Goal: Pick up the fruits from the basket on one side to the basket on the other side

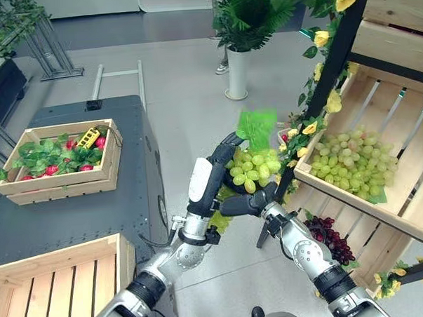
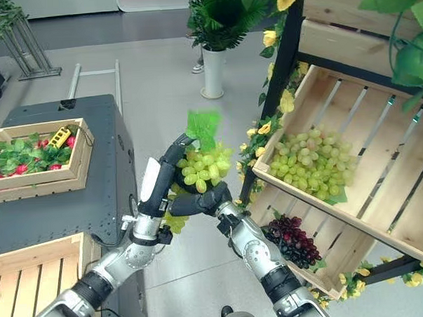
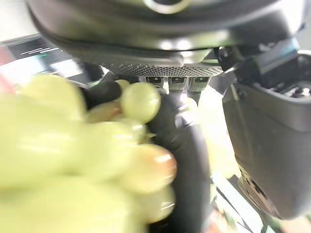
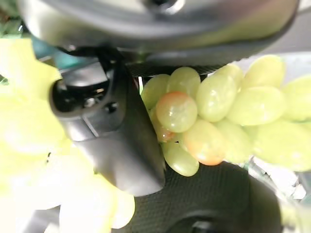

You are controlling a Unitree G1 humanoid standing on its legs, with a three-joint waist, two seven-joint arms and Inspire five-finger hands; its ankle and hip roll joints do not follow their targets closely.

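- A bunch of green grapes [image 1: 252,167] with a bright green leaf [image 1: 257,126] on top hangs in the air between the two hands, out over the grey floor [image 1: 188,103], between the dark table [image 1: 108,205] and the wooden shelf crate [image 1: 401,150].
- The left hand [image 1: 216,174] reaches up from the lower left, its fingers nearly fully open along the near-left side of the bunch; its wrist view shows grapes [image 3: 141,102] pressed against the dark fingers [image 3: 187,145].
- The right hand [image 1: 247,203] comes in from the lower right and cups the bunch from underneath, fingers bent round its lower grapes; its wrist view shows the grapes [image 4: 194,111] lying right against the palm.
- Both hands touch the same bunch, and they meet just below it.
- To the right, the slanted shelf crate holds a heap of more green grapes [image 1: 352,159]; the crate below it holds dark purple grapes [image 1: 331,239].
- Yellow artificial flowers [image 1: 322,38] with green leaves trail along the shelf's dark frame, just beside the held bunch.
- On the dark table to the left stands a wooden crate [image 1: 61,180] with red fruit, green leaves and a small yellow item [image 1: 88,137].
- A bare slatted crate [image 1: 59,284] sits at the near-left corner.
- A potted plant in a white vase [image 1: 237,73] stands on the floor farther back.
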